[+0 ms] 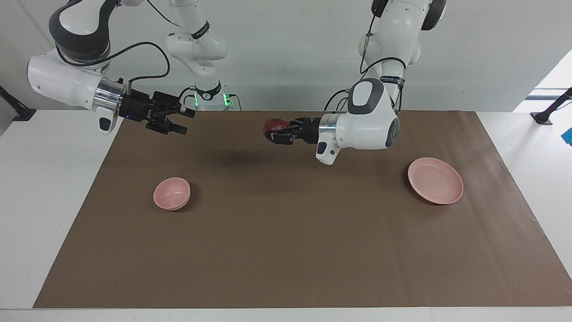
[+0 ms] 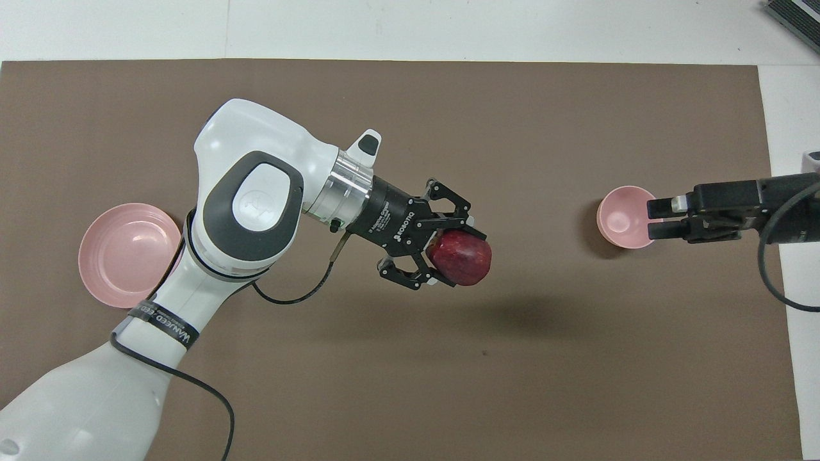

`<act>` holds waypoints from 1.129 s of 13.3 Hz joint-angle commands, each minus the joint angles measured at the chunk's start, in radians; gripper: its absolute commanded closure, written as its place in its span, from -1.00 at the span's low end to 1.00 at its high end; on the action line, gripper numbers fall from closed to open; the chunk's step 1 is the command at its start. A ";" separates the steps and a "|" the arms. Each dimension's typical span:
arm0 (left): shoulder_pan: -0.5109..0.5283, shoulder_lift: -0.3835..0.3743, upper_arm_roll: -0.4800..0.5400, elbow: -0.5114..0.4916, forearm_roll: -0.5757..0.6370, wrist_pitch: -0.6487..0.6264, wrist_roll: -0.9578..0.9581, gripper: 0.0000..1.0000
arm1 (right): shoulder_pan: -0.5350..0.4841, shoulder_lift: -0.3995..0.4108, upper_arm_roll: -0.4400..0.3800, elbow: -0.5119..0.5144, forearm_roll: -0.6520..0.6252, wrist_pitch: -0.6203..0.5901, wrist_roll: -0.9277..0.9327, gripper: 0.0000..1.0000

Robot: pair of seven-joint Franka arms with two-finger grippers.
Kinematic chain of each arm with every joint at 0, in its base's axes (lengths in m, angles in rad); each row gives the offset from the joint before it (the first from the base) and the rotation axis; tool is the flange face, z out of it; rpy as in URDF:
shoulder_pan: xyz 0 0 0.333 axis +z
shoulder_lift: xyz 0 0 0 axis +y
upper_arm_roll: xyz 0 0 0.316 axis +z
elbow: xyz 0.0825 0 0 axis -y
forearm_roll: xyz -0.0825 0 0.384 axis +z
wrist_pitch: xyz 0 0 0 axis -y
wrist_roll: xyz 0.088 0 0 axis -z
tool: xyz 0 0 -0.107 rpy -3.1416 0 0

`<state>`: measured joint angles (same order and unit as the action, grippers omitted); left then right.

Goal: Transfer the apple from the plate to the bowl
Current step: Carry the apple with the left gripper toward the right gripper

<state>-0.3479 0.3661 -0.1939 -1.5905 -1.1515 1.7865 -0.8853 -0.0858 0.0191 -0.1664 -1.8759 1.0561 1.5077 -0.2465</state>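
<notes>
My left gripper is shut on the dark red apple and holds it up in the air over the middle of the brown mat. The flat pink plate lies empty toward the left arm's end of the table. The small deep pink bowl stands empty toward the right arm's end. My right gripper is open and empty, raised over the mat beside the bowl and not touching it.
The brown mat covers most of the white table. A cable loops from the left arm's wrist. Nothing else lies on the mat.
</notes>
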 commanded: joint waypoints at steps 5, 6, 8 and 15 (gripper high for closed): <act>-0.005 -0.003 -0.162 -0.034 -0.213 0.361 -0.216 1.00 | -0.017 -0.011 0.007 -0.089 0.128 -0.038 -0.128 -1.00; -0.005 -0.003 -0.186 -0.034 -0.235 0.410 -0.239 1.00 | -0.017 -0.016 0.007 -0.097 0.130 -0.041 -0.148 -1.00; -0.005 -0.001 -0.235 -0.034 -0.287 0.506 -0.285 1.00 | -0.019 -0.025 0.007 -0.117 0.130 -0.044 -0.163 -1.00; -0.100 0.004 -0.306 -0.028 -0.418 0.844 -0.290 1.00 | 0.006 -0.025 0.008 -0.117 0.131 -0.037 -0.129 -1.00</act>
<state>-0.4219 0.3738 -0.4901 -1.6174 -1.5363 2.5586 -1.1619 -0.0800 0.0183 -0.1579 -1.9641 1.1575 1.4759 -0.3800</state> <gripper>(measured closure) 0.233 0.000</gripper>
